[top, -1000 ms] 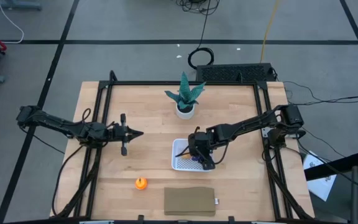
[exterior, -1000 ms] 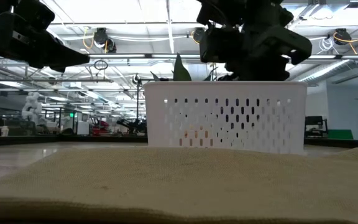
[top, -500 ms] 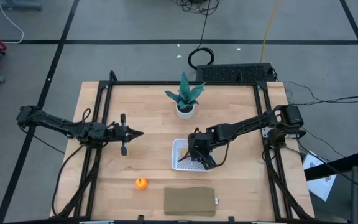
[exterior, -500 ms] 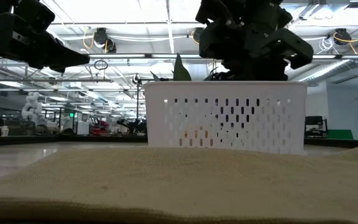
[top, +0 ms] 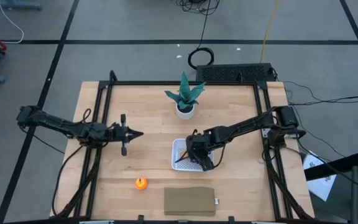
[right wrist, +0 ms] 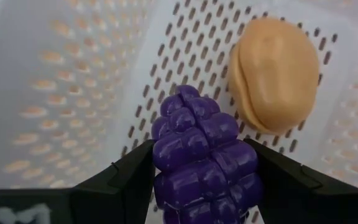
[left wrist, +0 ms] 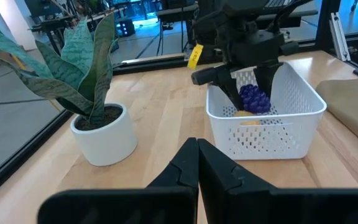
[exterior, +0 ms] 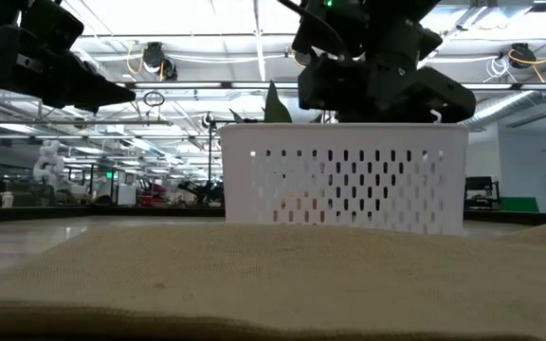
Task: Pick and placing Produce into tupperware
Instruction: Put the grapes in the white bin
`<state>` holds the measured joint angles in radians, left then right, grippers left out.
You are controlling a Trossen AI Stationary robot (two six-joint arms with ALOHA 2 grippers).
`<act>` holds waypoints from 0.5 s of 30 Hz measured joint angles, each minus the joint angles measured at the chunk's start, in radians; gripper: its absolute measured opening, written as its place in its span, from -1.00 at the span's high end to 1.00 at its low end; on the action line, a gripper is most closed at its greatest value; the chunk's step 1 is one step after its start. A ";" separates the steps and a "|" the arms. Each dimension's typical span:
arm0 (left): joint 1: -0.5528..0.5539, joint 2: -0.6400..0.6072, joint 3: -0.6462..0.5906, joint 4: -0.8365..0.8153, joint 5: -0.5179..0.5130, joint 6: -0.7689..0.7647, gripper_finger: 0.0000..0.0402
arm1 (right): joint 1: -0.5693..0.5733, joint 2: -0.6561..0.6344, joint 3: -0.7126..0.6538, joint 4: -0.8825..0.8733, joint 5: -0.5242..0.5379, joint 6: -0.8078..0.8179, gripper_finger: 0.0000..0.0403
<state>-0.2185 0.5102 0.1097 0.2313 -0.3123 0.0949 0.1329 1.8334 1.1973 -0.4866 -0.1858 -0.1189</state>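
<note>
My right gripper (right wrist: 199, 163) squeezes purple grapes (right wrist: 204, 152) inside white basket (left wrist: 303, 106), beside tan potato (right wrist: 273, 73). Left gripper (left wrist: 197, 163) pinched together, waiting.

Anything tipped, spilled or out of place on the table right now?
Nothing stands out. The white basket sits upright with the tan piece lying inside, the right gripper holds the purple grapes over it, and the orange fruit waits on the table near the olive pad.

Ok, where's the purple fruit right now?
The purple fruit is clamped in the right gripper, inside the white tupperware beside the tan one.
</note>
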 joint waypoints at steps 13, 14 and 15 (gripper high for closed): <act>0.000 0.000 0.000 -0.005 0.000 0.000 0.99 | 0.007 0.000 0.000 0.020 0.001 -0.084 -0.08; 0.000 0.000 0.000 -0.005 0.000 0.000 1.00 | 0.008 0.000 0.000 0.021 0.001 -0.084 -0.08; 0.000 0.000 0.000 -0.004 0.000 0.000 1.00 | 0.008 -0.001 0.000 0.022 0.001 -0.080 -0.08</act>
<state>-0.2186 0.5102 0.1097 0.2268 -0.3123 0.0952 0.1410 1.8328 1.1973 -0.4650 -0.1852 -0.1988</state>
